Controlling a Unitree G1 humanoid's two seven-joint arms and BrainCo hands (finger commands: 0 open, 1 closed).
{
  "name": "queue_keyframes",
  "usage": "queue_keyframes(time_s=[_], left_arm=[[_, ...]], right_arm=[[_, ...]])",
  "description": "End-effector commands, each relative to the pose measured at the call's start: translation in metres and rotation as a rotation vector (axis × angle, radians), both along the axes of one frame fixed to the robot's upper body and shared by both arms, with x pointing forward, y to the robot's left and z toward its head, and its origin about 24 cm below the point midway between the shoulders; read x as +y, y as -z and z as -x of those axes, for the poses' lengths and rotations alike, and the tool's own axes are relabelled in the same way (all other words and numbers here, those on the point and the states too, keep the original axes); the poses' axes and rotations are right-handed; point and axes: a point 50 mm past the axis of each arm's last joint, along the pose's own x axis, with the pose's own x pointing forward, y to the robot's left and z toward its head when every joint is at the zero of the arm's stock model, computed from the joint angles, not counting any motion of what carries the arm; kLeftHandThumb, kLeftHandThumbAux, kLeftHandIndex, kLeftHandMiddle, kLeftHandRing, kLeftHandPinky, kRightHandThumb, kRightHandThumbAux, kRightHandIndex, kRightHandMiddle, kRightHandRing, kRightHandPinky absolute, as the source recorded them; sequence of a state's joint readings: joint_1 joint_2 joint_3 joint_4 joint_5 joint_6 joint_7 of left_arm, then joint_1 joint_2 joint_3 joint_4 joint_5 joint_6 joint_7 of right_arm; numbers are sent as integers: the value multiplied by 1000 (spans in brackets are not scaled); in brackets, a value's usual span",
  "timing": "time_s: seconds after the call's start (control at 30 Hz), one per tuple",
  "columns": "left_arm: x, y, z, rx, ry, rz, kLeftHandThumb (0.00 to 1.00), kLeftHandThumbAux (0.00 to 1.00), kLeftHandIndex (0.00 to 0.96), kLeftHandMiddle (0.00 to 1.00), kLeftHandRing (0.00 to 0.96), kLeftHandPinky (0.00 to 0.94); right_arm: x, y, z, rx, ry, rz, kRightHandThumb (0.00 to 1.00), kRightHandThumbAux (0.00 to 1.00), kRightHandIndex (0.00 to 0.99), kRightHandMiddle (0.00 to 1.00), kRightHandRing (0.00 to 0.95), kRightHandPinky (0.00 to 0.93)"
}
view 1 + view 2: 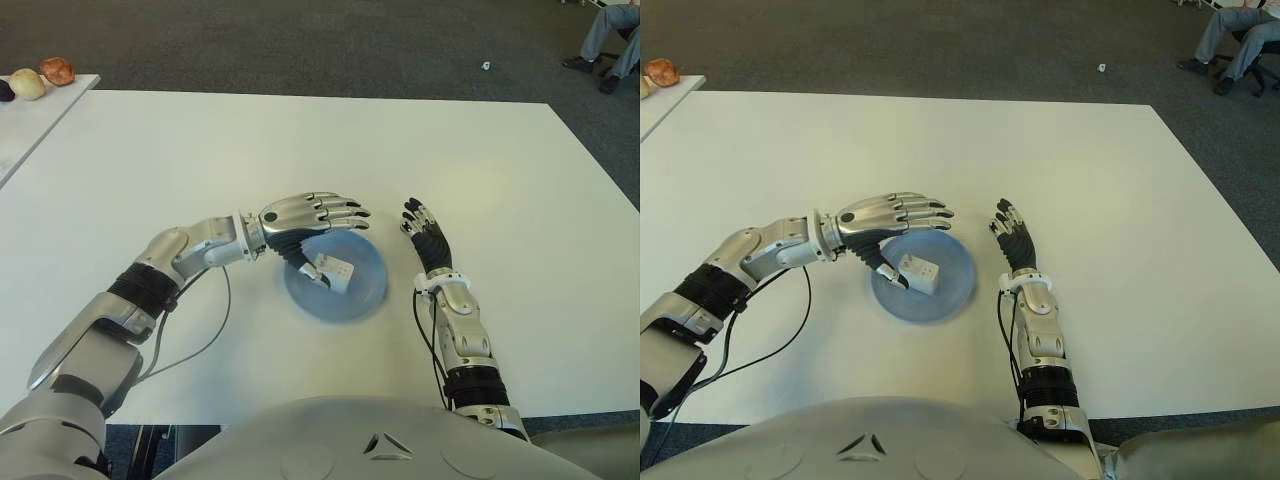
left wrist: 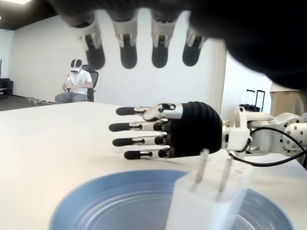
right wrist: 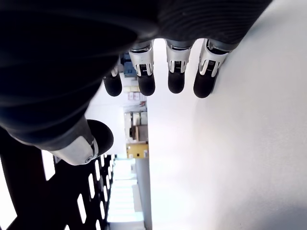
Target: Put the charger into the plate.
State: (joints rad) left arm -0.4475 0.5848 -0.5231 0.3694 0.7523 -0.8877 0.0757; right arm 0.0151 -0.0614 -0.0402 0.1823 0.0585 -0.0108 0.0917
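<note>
While the left hand (image 1: 312, 215) is held over the blue plate (image 1: 368, 290) with fingers stretched out and nothing gripped, the white charger (image 1: 336, 272) is seen inside the plate, prongs up. Just right of the plate, the right hand (image 1: 428, 236) is held on edge, thumb side up, above the white surface (image 1: 300, 140).

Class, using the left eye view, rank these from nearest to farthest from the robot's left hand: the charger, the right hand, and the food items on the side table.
1. The charger, in the blue plate just beneath the left hand.
2. The right hand, on the white table right of the plate.
3. The food items, on the side table at far left.
</note>
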Motion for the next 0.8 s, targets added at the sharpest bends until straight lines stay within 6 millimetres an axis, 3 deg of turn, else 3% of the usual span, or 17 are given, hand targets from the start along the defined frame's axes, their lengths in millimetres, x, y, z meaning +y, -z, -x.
queue_keyframes(time_s=[0.03, 0.4, 0.6, 0.8], left_arm=[[2, 6, 0, 29, -14, -19, 153, 267, 9, 0, 0, 0], [5, 3, -6, 41, -86, 32, 154, 306, 34, 0, 0, 4], [8, 2, -22, 89, -175, 132, 131, 317, 47, 10, 0, 28], [17, -13, -43, 219, -300, 286, 145, 342, 45, 27, 13, 41]], right_arm=[[3, 6, 1, 34, -9, 6, 0, 592, 0, 49, 38, 0], [3, 6, 2, 36, -14, 6, 0, 587, 0, 55, 44, 0], [1, 8, 2, 36, -17, 4, 0, 582, 0, 55, 42, 0], [-1, 9, 4, 39, -9, 9, 0, 574, 0, 48, 33, 0]])
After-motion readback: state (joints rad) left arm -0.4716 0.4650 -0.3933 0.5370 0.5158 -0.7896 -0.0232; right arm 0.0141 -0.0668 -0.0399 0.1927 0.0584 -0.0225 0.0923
